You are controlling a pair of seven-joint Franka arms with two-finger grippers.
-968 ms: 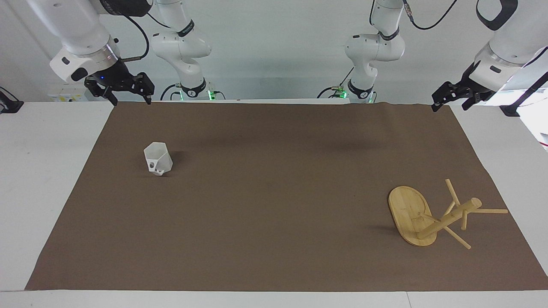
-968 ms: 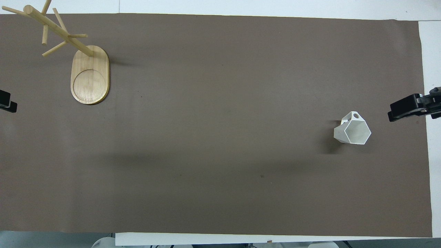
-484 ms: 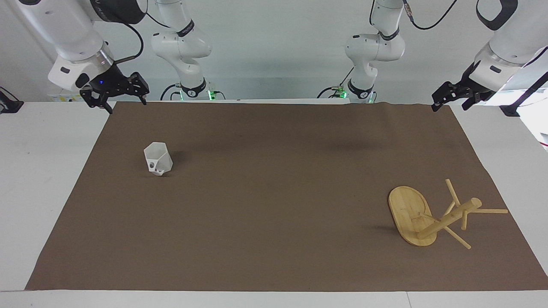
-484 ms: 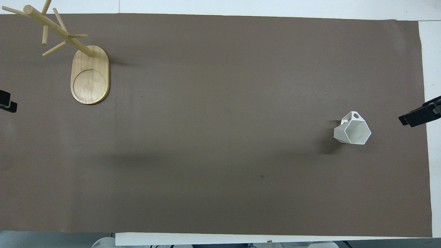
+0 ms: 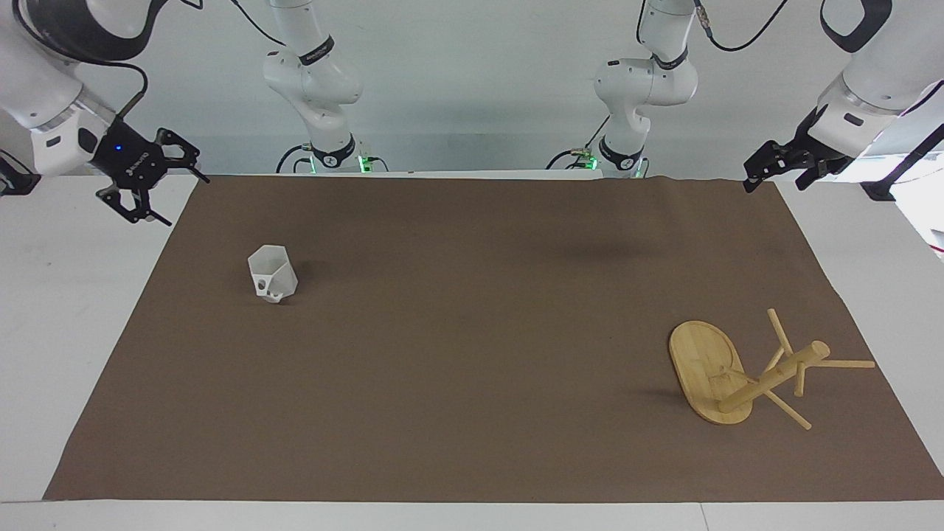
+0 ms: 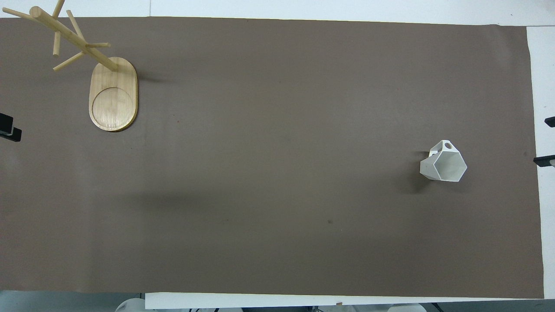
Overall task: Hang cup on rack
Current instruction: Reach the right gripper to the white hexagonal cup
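On brown mat (image 5: 472, 354), toward right arm's end of table: cup (image 5: 272, 274), upright, rim open to the ceiling, blocky handle with holes turned away from the robots. Same cup (image 6: 444, 164) in overhead view, hexagonal mouth plain to see, nothing touching it.

Up in the air over white table (image 5: 66, 295) just off the mat's edge: right gripper (image 5: 168, 196), fingers spread wide, nothing between them. Well apart from the cup, off to the side of it and raised; only two dark fingertips (image 6: 544, 160) poking into the overhead view's edge, one farther out than the other, cup lying between those tips and the mat's middle.

Toward left arm's end of the mat, farther from the robots than the cup: rack (image 5: 726, 376), standing on its oval base, central post rising with thin pegs splayed outward, all pegs bare. Rack (image 6: 110, 95) again in overhead view, base flat on the mat, post leaning toward the view's corner by perspective. Cup and rack well apart, at different ends of the mat.

Over the mat's corner nearest the left arm's base: left gripper (image 5: 774, 173), waiting, raised, holding nothing visible; fingers open.
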